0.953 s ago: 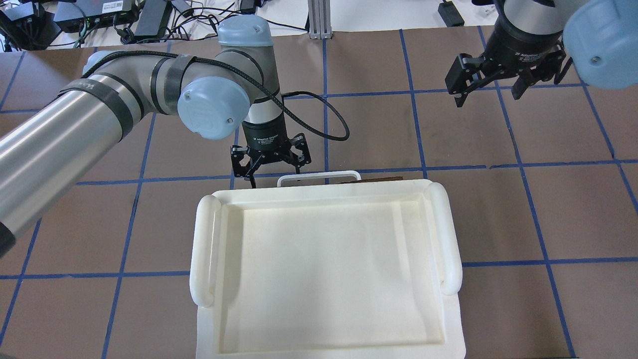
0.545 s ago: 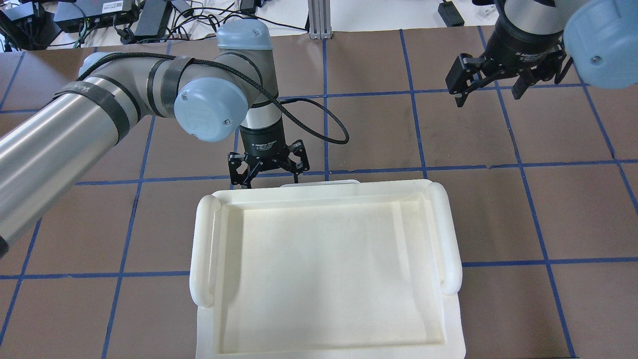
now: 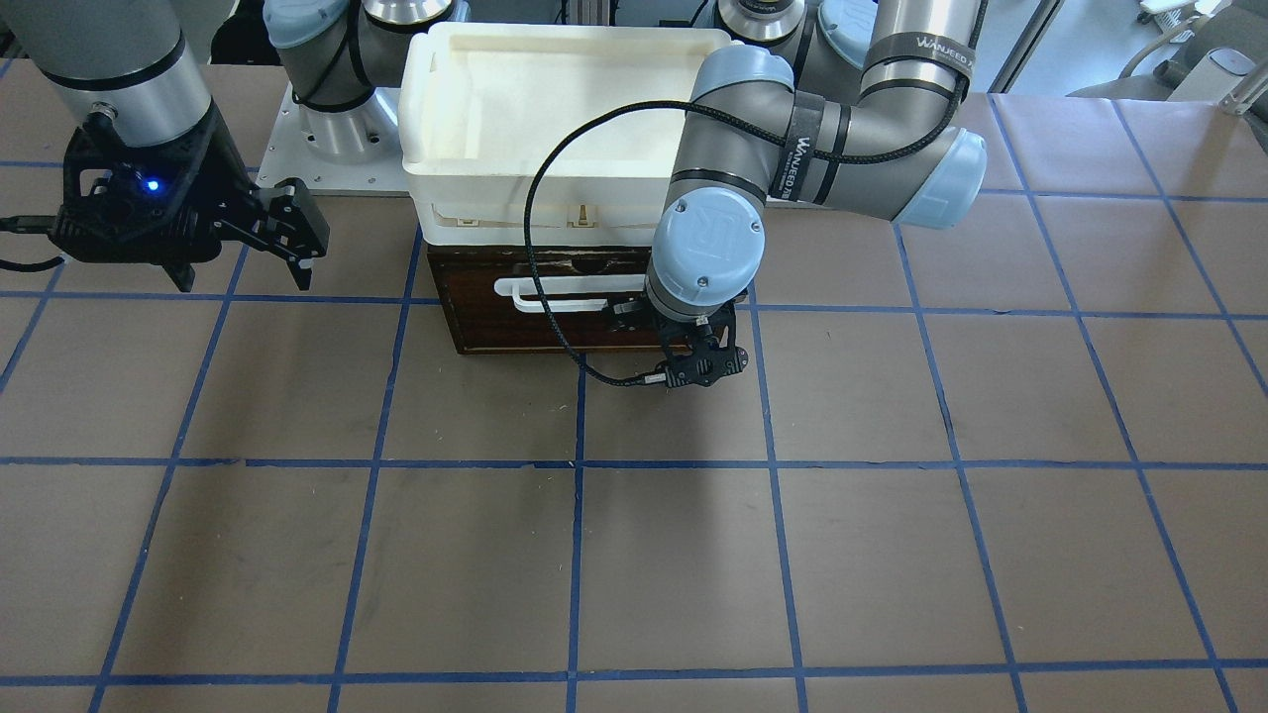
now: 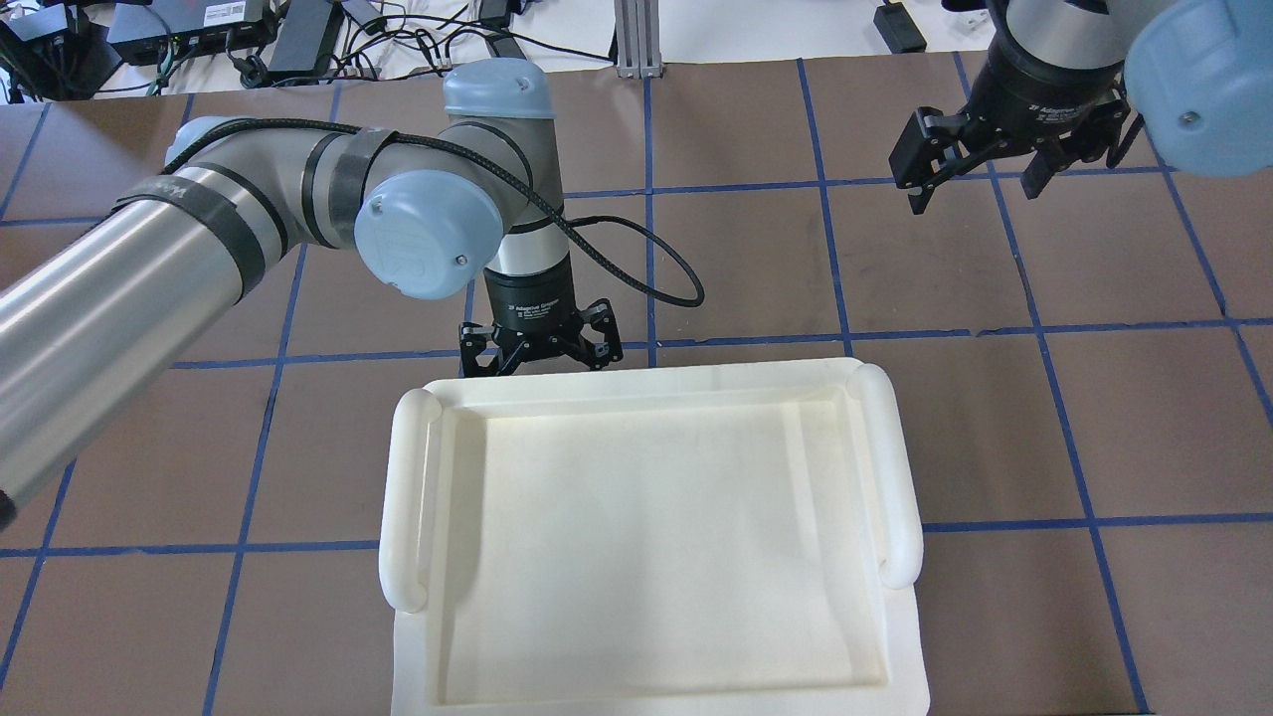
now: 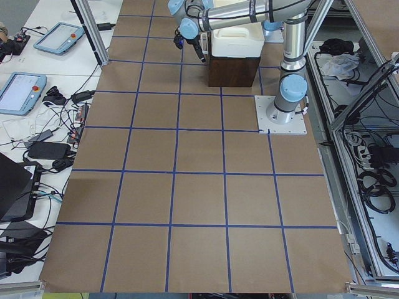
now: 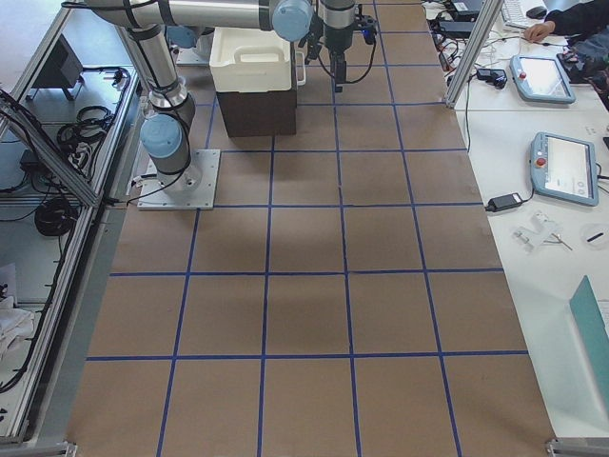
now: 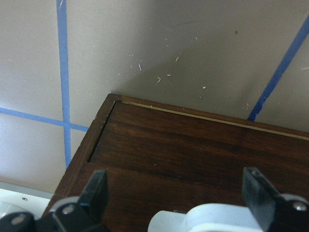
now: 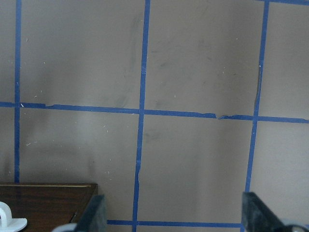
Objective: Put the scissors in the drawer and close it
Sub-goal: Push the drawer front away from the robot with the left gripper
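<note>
The drawer has a dark brown front with a white bar handle and sits pushed into the small dark cabinet under the tray. The scissors are out of view. My left gripper is open and close up against the drawer front. It also shows in the front view. In the left wrist view my left gripper has its fingers spread on either side of the handle's end, facing the drawer front. My right gripper is open and empty, above bare table far from the cabinet.
A large white plastic tray rests on top of the cabinet and hides it from overhead. In the front view the tray stands in front of the arm bases. Brown table with blue grid lines lies all around.
My left gripper has moved toward the cabinet. The white handle that stuck out past the tray's edge has slid under it: the drawer has gone in. The right arm has not moved.
</note>
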You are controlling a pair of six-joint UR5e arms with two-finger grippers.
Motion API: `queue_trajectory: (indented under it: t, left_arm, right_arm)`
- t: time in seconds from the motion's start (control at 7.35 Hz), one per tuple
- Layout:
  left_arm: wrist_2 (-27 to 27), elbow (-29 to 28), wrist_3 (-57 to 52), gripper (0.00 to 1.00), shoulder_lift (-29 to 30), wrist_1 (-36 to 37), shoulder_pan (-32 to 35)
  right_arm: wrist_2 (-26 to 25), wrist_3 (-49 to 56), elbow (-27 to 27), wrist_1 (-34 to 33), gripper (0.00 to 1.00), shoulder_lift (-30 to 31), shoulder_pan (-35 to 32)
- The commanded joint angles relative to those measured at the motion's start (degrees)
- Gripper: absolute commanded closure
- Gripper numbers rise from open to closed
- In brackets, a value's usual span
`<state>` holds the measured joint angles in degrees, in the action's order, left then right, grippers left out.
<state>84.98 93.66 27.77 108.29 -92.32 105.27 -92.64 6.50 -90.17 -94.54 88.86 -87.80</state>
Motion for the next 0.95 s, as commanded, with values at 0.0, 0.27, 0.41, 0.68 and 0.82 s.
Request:
queue_trajectory:
  t: [0.0, 0.27, 0.41, 0.68, 0.82]
  left_arm:
    - [0.0, 0.2, 1.6, 0.00, -0.1, -0.1, 0.5]
    - [-0.1, 0.2, 1.8, 0.00, -0.5, -1.0, 0.5]
    - [0.1, 0.1, 1.8, 0.00, -0.6, -1.5, 0.5]
    - [0.9, -0.7, 0.5, 0.00, -0.2, -0.8, -0.4]
    - [1.0, -1.7, -1.9, 0.00, -0.4, 0.2, -1.1]
  right_arm:
    - [0.0, 0.0, 0.0, 0.0, 0.00, 0.0, 0.0]
    - [0.0, 0.0, 0.0, 0.0, 0.00, 0.0, 0.0]
    - [0.0, 0.0, 0.0, 0.0, 0.00, 0.0, 0.0]
    - [0.0, 0.0, 0.0, 0.0, 0.00, 0.0, 0.0]
    - [0.0, 0.0, 0.0, 0.0, 0.00, -0.1, 0.0]
